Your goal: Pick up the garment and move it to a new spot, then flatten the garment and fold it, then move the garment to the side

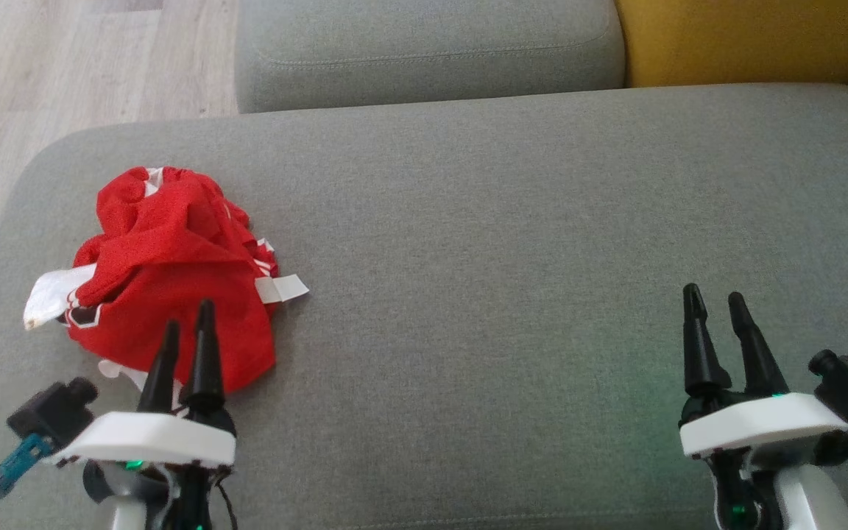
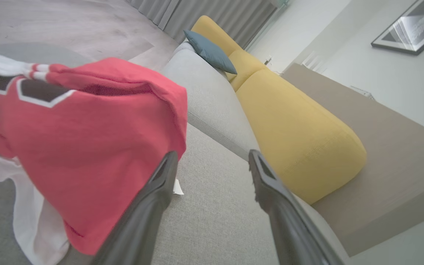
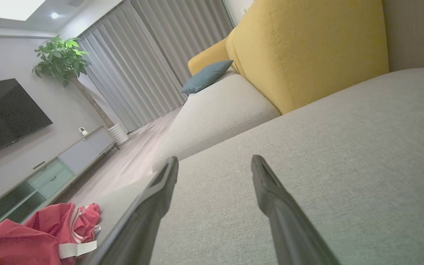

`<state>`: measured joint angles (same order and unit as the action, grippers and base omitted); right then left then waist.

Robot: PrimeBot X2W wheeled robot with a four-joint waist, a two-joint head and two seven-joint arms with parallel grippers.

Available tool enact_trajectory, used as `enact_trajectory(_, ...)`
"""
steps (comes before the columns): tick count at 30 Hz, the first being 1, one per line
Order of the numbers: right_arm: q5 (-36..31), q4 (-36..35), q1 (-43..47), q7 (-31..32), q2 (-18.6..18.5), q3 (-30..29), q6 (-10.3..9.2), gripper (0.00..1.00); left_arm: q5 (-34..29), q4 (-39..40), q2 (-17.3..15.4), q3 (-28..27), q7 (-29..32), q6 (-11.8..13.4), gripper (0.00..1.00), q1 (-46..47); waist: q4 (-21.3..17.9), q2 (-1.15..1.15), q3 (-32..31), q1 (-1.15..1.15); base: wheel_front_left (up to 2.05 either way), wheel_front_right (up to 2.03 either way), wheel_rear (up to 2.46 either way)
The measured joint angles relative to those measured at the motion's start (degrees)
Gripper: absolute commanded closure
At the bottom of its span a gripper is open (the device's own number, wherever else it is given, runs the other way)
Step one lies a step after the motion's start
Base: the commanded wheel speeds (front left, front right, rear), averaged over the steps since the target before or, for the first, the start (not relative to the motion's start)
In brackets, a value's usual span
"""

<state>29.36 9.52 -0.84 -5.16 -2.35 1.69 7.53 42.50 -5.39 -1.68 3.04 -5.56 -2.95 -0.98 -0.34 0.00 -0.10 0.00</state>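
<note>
The garment [image 1: 174, 272], a red jersey with white trim and dark patches, lies crumpled in a heap at the left of the head view, on the grey seat cushion [image 1: 505, 258] and close to its left edge. A white sleeve end pokes out at the heap's left and a white tag at its right. In the left wrist view the red cloth [image 2: 87, 147] spreads over the left half of the frame; in the right wrist view it sits in the lower left corner.

The left gripper [image 1: 188, 315] stands at the lower left of the head view, released, its two dark fingers spread with nothing between them. Its tips overlap the near edge of the heap, and I cannot tell whether they touch it. The right gripper [image 1: 713, 293] stands at the lower right, well apart from the garment, also spread and empty over bare cushion.

A second grey cushion [image 1: 424, 51] lies at the top centre of the head view, a yellow cushion [image 1: 748, 37] at the upper right and wooden floor [image 1: 63, 66] at the upper left. The right wrist view adds a blue pillow [image 3: 206, 75], grey curtains [image 3: 153, 62], a plant [image 3: 61, 59] and a television [image 3: 6, 114] at its left.
</note>
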Motion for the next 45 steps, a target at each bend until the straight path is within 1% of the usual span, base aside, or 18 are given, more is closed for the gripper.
enact_trajectory(2,-2.4,0.1,0.0,-0.5,0.0,0.1,0.00,0.00,-2.6,0.4,0.0,0.7,-0.2,0.1,0.00,0.0,0.0,0.00,0.0,0.00,0.00,0.00,0.00)
enact_trajectory(7,-7.5,0.5,0.0,-1.0,0.0,0.7,0.00,0.00,-7.9,1.0,-0.3,2.7,-1.1,1.2,0.00,0.0,0.0,0.00,0.1,0.00,0.00,0.00,0.00)
enact_trajectory(18,-16.3,0.1,0.1,-3.1,0.0,2.5,0.00,0.00,-17.4,1.7,-2.9,7.4,-2.7,6.1,0.00,0.0,-0.3,0.00,0.0,0.00,0.00,0.00,0.00)
enact_trajectory(20,-16.8,0.0,0.1,-3.2,0.0,2.6,0.00,0.00,-18.3,1.7,-3.3,7.9,-2.9,6.4,0.00,0.0,-0.3,0.00,-0.1,0.00,0.00,0.00,0.00)
enact_trajectory(25,-19.2,-1.6,0.2,-4.0,0.0,3.2,0.00,0.00,-22.8,2.4,-5.3,11.0,-3.9,9.1,0.00,0.0,-0.5,0.00,-0.1,0.00,0.00,0.00,0.00)
enact_trajectory(34,-25.2,-1.6,0.2,-5.6,-0.1,3.8,0.00,0.00,-27.8,3.5,-7.8,14.7,-5.2,13.1,0.00,0.0,-0.8,0.00,-0.3,0.00,0.00,0.00,0.00)
enact_trajectory(38,-28.4,-1.6,0.2,-6.3,-0.1,4.6,0.00,0.00,-30.7,3.5,-9.3,16.8,-5.7,13.8,0.00,0.0,-0.8,0.00,-0.5,0.00,0.00,0.00,0.00)
enact_trajectory(45,-34.2,-1.8,0.2,-7.5,-0.1,5.6,0.00,0.00,-34.8,3.4,-10.4,19.2,-7.2,15.1,0.00,0.0,-0.8,0.00,-0.5,0.00,0.00,0.00,0.00)
